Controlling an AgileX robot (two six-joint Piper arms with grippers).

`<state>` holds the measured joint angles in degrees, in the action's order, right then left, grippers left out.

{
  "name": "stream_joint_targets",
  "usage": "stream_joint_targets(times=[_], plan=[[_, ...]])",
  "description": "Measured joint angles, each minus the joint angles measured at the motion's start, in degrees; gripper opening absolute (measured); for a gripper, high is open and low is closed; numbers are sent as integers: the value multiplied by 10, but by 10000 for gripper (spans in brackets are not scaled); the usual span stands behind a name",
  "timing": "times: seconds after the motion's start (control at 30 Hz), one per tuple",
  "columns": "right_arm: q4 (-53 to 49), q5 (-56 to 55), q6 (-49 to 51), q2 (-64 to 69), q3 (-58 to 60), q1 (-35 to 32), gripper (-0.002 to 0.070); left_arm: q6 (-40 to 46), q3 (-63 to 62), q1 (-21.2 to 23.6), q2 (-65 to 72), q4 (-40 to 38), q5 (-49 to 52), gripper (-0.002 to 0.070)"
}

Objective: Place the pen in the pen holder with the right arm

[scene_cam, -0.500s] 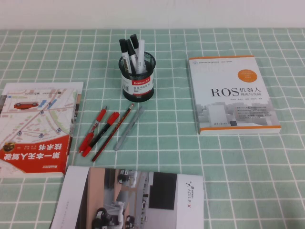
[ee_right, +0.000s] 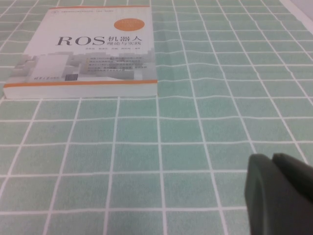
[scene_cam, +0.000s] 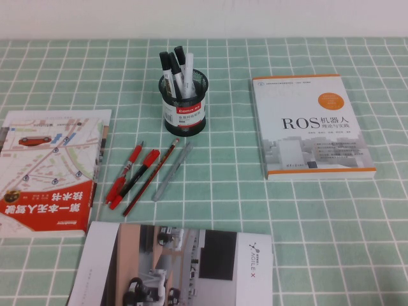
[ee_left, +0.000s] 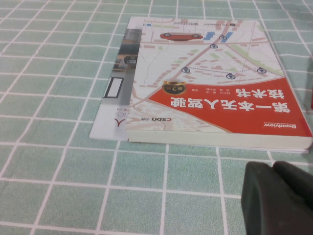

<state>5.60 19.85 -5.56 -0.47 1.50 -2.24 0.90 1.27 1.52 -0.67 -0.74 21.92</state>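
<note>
The slim grey pen (scene_cam: 172, 171) lies on the green checked cloth just in front of the pen holder (scene_cam: 183, 109), a black mesh cup with a white and red label that holds white markers with black caps. Neither arm shows in the high view. My right gripper (ee_right: 272, 159) is shut and empty, low over bare cloth in front of the ROS book (ee_right: 93, 49), away from the pen. My left gripper (ee_left: 273, 166) is shut and empty, just in front of the red map book (ee_left: 215, 83).
Two red pens (scene_cam: 124, 173) and a dark red pencil (scene_cam: 150, 178) lie left of the grey pen. The ROS book (scene_cam: 310, 127) is at the right, the red map book (scene_cam: 48, 172) at the left, and a brochure (scene_cam: 178, 268) at the front.
</note>
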Motion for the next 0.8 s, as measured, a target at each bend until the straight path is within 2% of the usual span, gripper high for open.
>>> stream_joint_targets(times=[0.37, 0.6, 0.73, 0.8], plan=[[17, -7, 0, 0, 0, 0, -20, 0, 0, 0, 0, 0, 0, -4], [205, -81, 0, 0, 0, 0, -20, 0, 0, 0, 0, 0, 0, -4], [345, -111, -4, 0, 0, 0, -20, 0, 0, 0, 0, 0, 0, -4], [380, -120, -15, 0, 0, 0, -20, 0, 0, 0, 0, 0, 0, -4]])
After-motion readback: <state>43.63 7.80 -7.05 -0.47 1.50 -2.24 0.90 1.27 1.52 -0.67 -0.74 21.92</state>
